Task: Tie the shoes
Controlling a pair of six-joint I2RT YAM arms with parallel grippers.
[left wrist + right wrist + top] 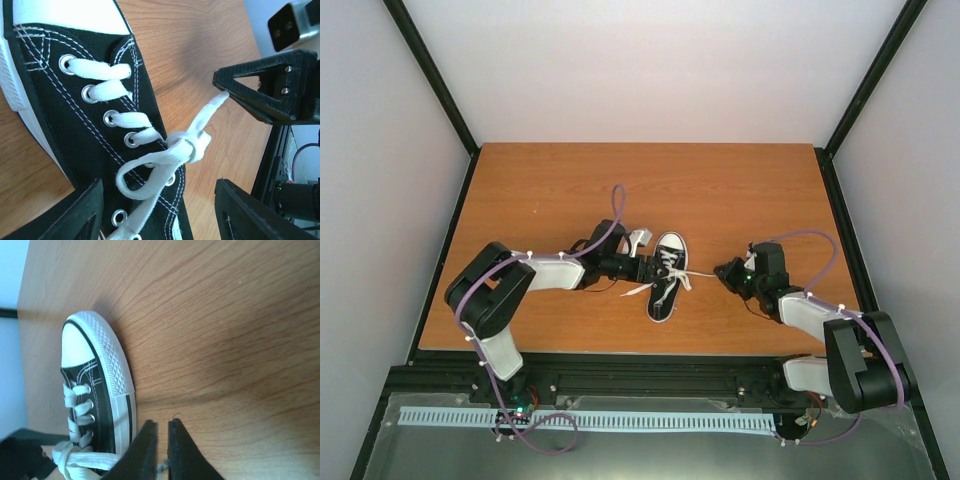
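Observation:
The shoe (663, 292), a black sneaker with a white toe cap, lies mid-table with its toe pointing away from the arms. Its white laces are drawn into a knot (192, 145) with one loop (137, 175) lying on the tongue. My left gripper (643, 268) hovers at the shoe's left side, open; in its wrist view the loop lies loose between its fingers (75, 215). My right gripper (723, 272) sits to the right of the shoe (100, 395), shut on a lace end (216, 102) that runs taut from the knot.
The wooden table (570, 190) is bordered by a black frame (450, 240) and white walls. Both arm bases stand at the near edge. Purple cables loop over both arms.

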